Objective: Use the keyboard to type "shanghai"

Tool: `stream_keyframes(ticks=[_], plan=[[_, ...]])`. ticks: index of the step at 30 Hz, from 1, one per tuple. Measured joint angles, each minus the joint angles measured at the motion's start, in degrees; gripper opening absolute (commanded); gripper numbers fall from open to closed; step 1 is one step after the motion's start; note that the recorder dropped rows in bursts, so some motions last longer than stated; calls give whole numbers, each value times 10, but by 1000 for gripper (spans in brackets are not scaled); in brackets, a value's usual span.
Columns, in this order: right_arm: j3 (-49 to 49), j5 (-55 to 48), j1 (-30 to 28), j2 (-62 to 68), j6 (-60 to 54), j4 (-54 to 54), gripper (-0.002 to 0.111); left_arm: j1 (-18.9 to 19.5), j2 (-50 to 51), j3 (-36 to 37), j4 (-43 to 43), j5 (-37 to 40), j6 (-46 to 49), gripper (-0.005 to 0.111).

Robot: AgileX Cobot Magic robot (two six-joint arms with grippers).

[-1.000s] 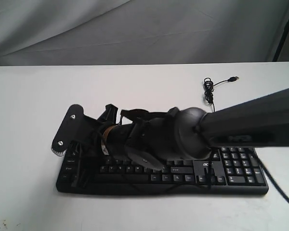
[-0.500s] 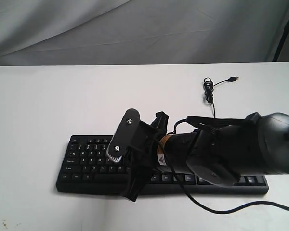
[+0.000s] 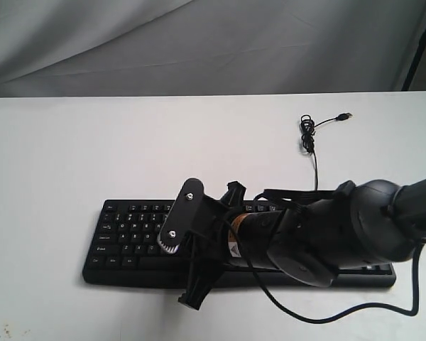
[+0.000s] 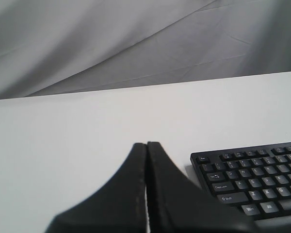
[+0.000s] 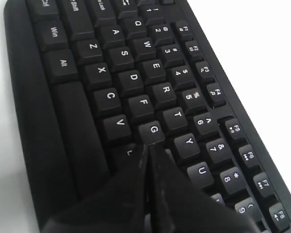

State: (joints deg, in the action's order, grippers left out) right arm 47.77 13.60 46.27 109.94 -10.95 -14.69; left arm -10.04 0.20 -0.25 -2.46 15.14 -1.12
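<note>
The black keyboard [image 3: 128,231] lies across the near part of the white table [image 3: 57,156], legends facing the front edge. My right arm reaches over it from the right and hides its middle and most of its right half. The right gripper [image 3: 193,297] is shut and points down over the letter keys. In the right wrist view its tips [image 5: 148,145] sit just past the G key [image 5: 153,130], over the H position, with nothing between them. My left gripper [image 4: 146,144] is shut and empty above bare table, beside the keyboard's Esc corner [image 4: 202,158]. It does not show in the exterior view.
The keyboard's thin black cable [image 3: 311,138] runs back from the keyboard in a small coil to a loose USB plug [image 3: 346,114]. The right arm's own cable [image 3: 341,312] loops over the table near the front edge. A grey cloth backdrop [image 3: 213,42] hangs behind the table.
My right gripper has swung from the keyboard's left end toward its middle. In the last half second it shifted slightly left and lower. The keyboard has not moved.
</note>
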Motion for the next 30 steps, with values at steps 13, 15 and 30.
stream_keyframes(ticks=[13,15,30], plan=[[-1,6,0,15,-5,1,0,0,0,0,0,0,0,0],[-1,7,-3,15,-6,2,0,0,0,0,0,0,0,0],[-1,14,-6,16,-7,7,0,0,0,0,0,0,0,0]])
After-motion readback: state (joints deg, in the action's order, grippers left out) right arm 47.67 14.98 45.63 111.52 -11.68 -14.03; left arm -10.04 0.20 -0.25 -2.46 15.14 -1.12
